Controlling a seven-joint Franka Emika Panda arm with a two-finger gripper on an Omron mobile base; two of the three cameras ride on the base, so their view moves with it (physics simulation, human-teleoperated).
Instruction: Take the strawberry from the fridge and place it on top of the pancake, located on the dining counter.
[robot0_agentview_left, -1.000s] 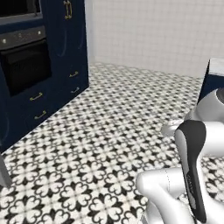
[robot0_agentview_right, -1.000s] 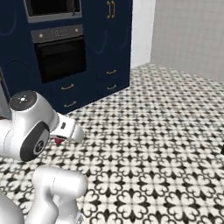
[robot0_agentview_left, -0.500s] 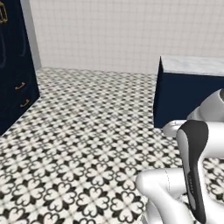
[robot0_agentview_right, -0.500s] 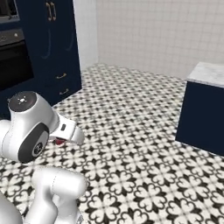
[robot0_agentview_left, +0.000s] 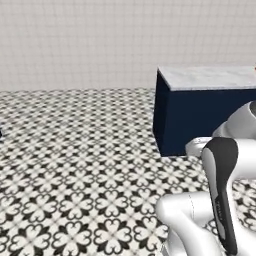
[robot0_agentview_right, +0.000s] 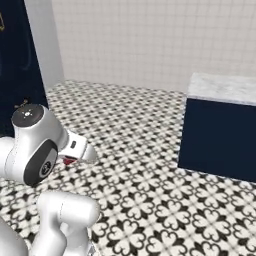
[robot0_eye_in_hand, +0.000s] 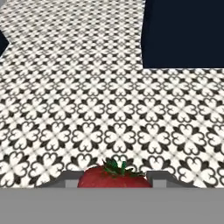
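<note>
The gripper (robot0_eye_in_hand: 114, 183) clamps the strawberry (robot0_eye_in_hand: 114, 176) above the tiled floor (robot0_eye_in_hand: 109, 109), apparently mid-carry. The dining counter (robot0_agentview_right: 222, 87) lies ahead; next comes reaching the pancake.

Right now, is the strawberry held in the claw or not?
Held. In the hand view the strawberry sits between the two fingertips of the claw, above the patterned floor.
</note>
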